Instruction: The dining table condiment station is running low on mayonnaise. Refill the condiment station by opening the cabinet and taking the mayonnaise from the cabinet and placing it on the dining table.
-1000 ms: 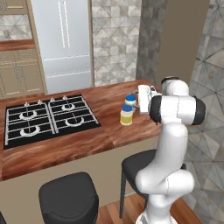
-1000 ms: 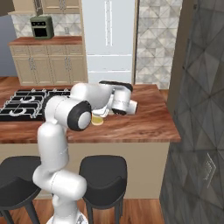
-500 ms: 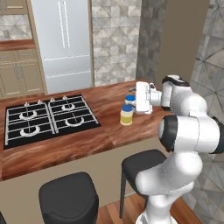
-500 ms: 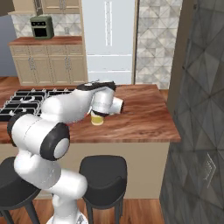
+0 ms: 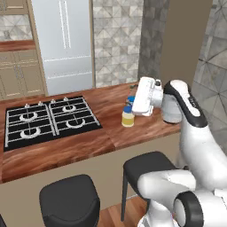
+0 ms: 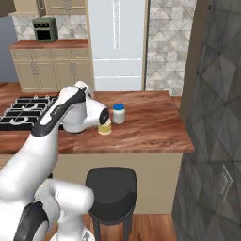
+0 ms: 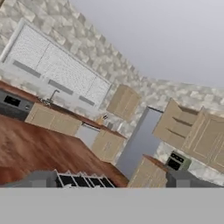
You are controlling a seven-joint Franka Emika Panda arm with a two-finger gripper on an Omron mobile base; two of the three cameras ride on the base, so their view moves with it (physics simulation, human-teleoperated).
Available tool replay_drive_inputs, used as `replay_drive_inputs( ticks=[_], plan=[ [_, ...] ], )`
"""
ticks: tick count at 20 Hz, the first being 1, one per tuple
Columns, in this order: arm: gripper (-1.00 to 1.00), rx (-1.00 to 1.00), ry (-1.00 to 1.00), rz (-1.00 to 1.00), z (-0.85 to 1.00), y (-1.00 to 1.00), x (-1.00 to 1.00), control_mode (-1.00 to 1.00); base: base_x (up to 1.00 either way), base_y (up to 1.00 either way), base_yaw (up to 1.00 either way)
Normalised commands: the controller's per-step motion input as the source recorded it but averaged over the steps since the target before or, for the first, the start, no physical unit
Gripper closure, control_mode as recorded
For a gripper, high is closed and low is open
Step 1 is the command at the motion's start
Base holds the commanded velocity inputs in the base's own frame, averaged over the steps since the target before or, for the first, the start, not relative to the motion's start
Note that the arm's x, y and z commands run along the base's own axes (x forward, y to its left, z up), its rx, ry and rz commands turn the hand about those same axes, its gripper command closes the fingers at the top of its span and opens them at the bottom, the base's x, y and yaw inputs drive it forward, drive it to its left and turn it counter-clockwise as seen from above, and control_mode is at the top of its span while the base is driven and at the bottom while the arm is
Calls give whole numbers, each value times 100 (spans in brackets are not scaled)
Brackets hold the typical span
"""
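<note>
The gripper (image 7: 112, 181) stands wide apart with nothing between its two dark fingertips (image 7: 41, 178), which rise far apart at the bottom of the hand view. That view is rolled and looks across the reddish wood top toward the far cupboards and a green oven (image 7: 140, 142).

In the left base view the white hand sits tilted over the dining table (image 5: 66, 148), just right of the mayonnaise (image 5: 127, 117). The jar stands upright on the wood top, apart from the fingers, its blue lid up and pale yellow contents showing. A second blue-lidded jar (image 6: 118, 113) with whiter contents stands just beyond and to the right of it in the right base view, also upright on the table; there the mayonnaise (image 6: 105, 127) is partly hidden by the arm's dark joint.

Left of both jars the black gas cooktop (image 5: 46, 120) is set into the top. Two black round stools (image 5: 70, 201) stand at the table's near side. At the far wall are tan base cabinets (image 6: 52, 73) and a green oven (image 6: 45, 29) on a wood counter.
</note>
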Motion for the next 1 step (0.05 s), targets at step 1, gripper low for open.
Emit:
replay_drive_inputs(
  ticks=[1],
  plan=[
    [-100,-7,1,-21,100,14,-87,-100,0,0,0]
  ],
)
